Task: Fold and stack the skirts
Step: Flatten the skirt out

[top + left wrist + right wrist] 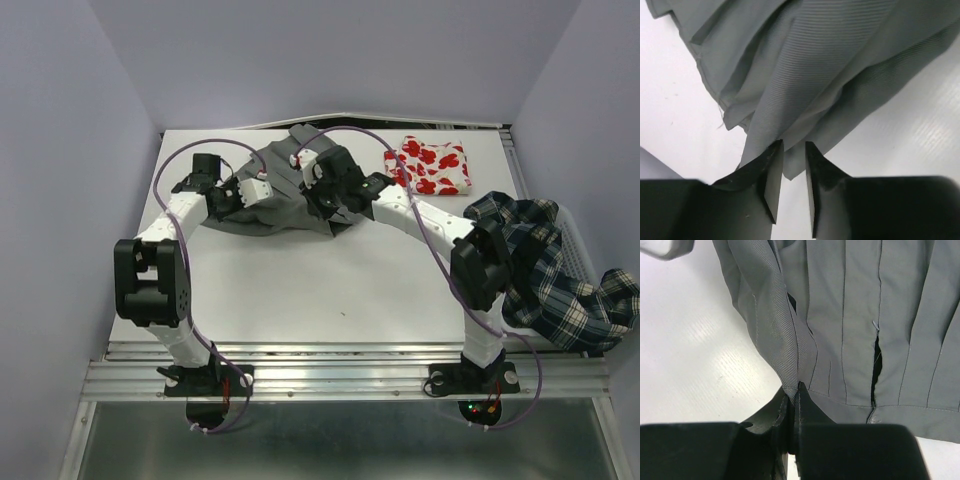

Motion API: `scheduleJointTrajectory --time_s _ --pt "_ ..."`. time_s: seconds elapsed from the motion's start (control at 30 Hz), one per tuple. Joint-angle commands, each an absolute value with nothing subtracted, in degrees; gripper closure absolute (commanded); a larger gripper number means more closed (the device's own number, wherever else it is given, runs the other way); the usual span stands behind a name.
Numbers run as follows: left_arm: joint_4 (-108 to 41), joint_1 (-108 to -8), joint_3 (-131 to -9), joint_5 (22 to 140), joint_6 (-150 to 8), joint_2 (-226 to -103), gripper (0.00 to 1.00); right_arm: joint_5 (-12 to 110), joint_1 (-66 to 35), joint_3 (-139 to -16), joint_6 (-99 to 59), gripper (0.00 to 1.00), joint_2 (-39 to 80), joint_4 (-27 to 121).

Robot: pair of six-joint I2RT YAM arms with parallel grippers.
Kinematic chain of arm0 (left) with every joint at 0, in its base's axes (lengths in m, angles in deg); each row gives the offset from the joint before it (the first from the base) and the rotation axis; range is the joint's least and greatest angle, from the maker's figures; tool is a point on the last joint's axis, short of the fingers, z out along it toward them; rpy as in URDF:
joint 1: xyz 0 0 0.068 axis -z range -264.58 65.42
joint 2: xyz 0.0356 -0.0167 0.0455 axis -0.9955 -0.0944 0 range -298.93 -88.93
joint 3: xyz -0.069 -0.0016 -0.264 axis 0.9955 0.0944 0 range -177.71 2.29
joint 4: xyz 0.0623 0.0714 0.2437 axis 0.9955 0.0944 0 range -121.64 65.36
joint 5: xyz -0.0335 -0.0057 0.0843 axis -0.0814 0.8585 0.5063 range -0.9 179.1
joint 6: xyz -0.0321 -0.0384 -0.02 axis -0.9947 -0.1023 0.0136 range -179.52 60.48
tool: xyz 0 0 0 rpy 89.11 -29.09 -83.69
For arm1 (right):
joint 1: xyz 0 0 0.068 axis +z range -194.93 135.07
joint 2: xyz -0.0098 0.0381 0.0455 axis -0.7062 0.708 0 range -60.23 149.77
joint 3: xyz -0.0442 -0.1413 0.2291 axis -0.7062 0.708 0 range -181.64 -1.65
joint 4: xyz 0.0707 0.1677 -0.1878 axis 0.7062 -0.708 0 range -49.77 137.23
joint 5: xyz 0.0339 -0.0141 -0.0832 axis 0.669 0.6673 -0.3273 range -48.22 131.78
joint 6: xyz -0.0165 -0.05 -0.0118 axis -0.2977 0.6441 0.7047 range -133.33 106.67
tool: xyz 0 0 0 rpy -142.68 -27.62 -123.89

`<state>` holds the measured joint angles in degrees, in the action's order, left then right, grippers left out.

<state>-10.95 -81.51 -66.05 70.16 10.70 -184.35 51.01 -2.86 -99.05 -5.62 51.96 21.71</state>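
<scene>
- Top external view: plain grey pleated cloth skirt [285,200] lies rumpled at the far middle of the white tabletop [330,290]. Both arms reach onto it.
- Left gripper [262,190] sits at the grey skirt's left part. Right gripper [312,165] sits on its far right part.
- White cloth skirt with red blotchy print [432,166] is folded into a small rectangle. It lies flat at the far right of the tabletop, apart from the grey skirt.
- Dark navy-green-white plaid cloth skirt [545,275] is unfolded. It is draped over the white plastic mesh basket [572,238] at the table's right edge, partly behind the right arm's elbow.
- Left wrist view: the two black fingers [772,165] stand a narrow gap apart, with bare tabletop showing between them lower down.
- A pointed corner of the grey skirt reaches into that gap at the tips. The fingers are not pressed together on it, so the left gripper reads as released, not clenched.
- Right wrist view: the fingers [782,412] are pressed together with no gap, clenched on a ridge of grey fabric gathered near the hem.
- From the pinch the cloth rises in a taut fold. Flat pleats and a short slit in the hem lie just to its right, resting on the tabletop.
</scene>
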Motion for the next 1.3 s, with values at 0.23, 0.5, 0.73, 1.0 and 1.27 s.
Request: scheduleJointTrajectory --time_s 0.23,0.5,0.73,1.0,1.27 --pt "-12.4 -92.8 -73.7 77.6 14.0 -194.9 0.85 52.4 -3.6 -96.7 -6.1 0.99 44.5 22.6" --pt "-15.7 -96.5 -80.0 84.8 12.7 -199.0 0.93 52.3 -3.6 -93.2 -5.5 0.99 42.3 22.4" --pt "-2.3 -97.2 -90.2 69.2 2.6 -191.7 0.71 68.5 -3.6 -86.4 -7.2 0.99 40.5 23.8" --pt "3.5 -97.5 -88.3 66.5 -17.9 -185.4 0.66 84.3 5.2 -87.1 -7.2 0.99 45.9 30.3" --pt "10.9 -99.4 -79.8 65.8 -33.7 -184.5 0.6 91.7 -1.4 -107.7 -11.3 0.11 54.9 18.9"
